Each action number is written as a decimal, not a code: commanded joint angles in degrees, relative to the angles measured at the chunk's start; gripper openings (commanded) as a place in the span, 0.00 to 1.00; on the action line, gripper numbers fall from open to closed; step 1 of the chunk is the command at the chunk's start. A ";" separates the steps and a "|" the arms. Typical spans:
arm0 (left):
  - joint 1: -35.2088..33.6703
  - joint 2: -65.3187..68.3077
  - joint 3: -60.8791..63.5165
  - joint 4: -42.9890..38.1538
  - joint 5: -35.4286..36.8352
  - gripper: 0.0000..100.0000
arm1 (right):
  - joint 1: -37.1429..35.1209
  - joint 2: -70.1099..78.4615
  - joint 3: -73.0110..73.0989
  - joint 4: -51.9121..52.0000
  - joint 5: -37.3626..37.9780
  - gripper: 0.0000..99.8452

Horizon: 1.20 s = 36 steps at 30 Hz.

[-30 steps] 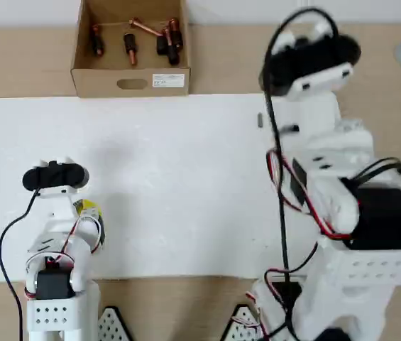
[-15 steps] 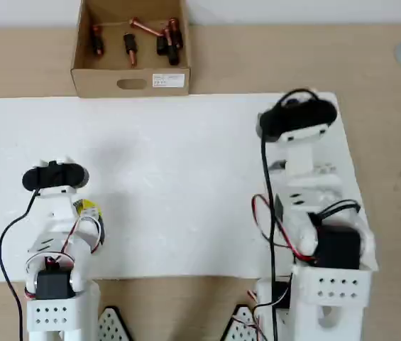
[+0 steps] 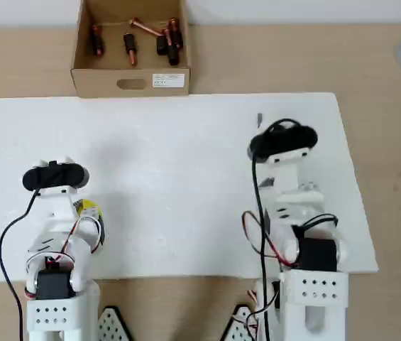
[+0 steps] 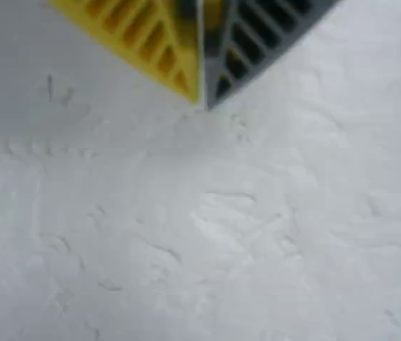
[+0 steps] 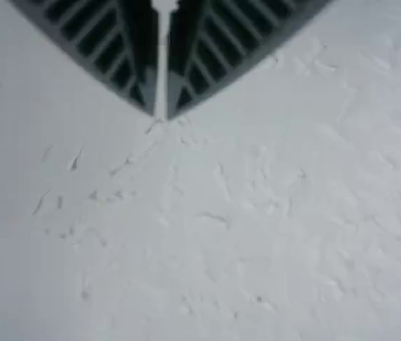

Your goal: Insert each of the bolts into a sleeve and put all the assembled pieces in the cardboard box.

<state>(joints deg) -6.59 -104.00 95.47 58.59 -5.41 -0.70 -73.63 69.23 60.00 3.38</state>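
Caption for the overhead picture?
Left arm and right arm sit on a white mat; bolt pieces lie in the cardboard box.

- cardboard box: matt brown cardboard.
- bolts: coppery metal, slight sheen.
- white sheet: matt, rough, pitted, foam-like.
- table: smooth wood-look top.
- left gripper, right gripper: ribbed matt plastic.
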 commanded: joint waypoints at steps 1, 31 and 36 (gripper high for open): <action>0.09 -0.57 -0.18 -0.97 -0.18 0.00 | 0.66 -3.47 4.18 -2.73 0.09 0.01; 0.09 -0.57 -0.18 -0.97 -0.18 0.00 | 0.66 -36.35 27.65 0.97 4.48 0.01; 0.09 -0.57 -0.18 -0.97 -0.18 0.00 | 0.66 -36.35 27.65 0.97 4.48 0.01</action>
<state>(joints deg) -6.59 -104.00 95.47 58.59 -5.41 -0.70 -103.60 97.01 60.88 7.69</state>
